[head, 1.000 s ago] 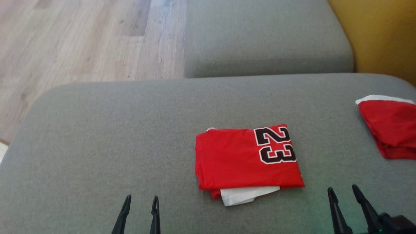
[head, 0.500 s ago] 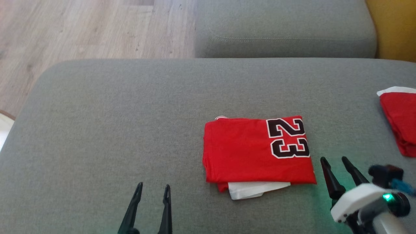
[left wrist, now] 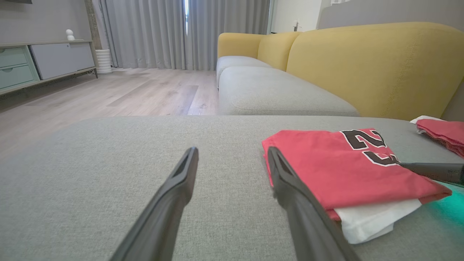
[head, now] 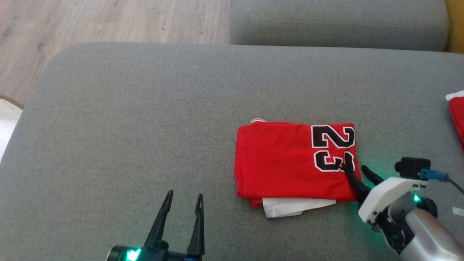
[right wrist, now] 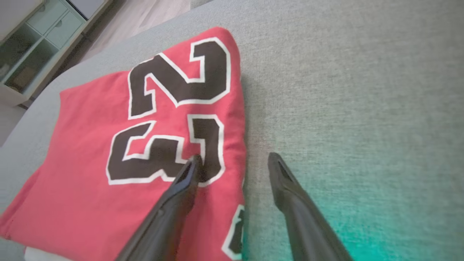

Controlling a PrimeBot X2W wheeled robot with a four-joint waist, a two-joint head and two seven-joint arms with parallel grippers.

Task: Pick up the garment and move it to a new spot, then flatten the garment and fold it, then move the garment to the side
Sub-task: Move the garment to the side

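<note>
Holds the left pincer (head: 185, 194) spread and idle, well left of the folded red jersey with black 23 (head: 286, 163). Has swung the right pincer (head: 355, 163) in astride the jersey's right edge, fingers apart, likely readying the move aside. Lies squared on the grey fabric sofa cushion (head: 145, 108), showing white at the near edge.

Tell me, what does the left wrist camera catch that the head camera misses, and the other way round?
Left wrist view adds: the yellow sofa back, grey curtains and a cabinet across the room. Head view adds: the right arm's white wrist with its green light. Both share: the folded red garment numbered 23, the grey cushion under it, a second red cloth at the right, and wooden floor.
</note>
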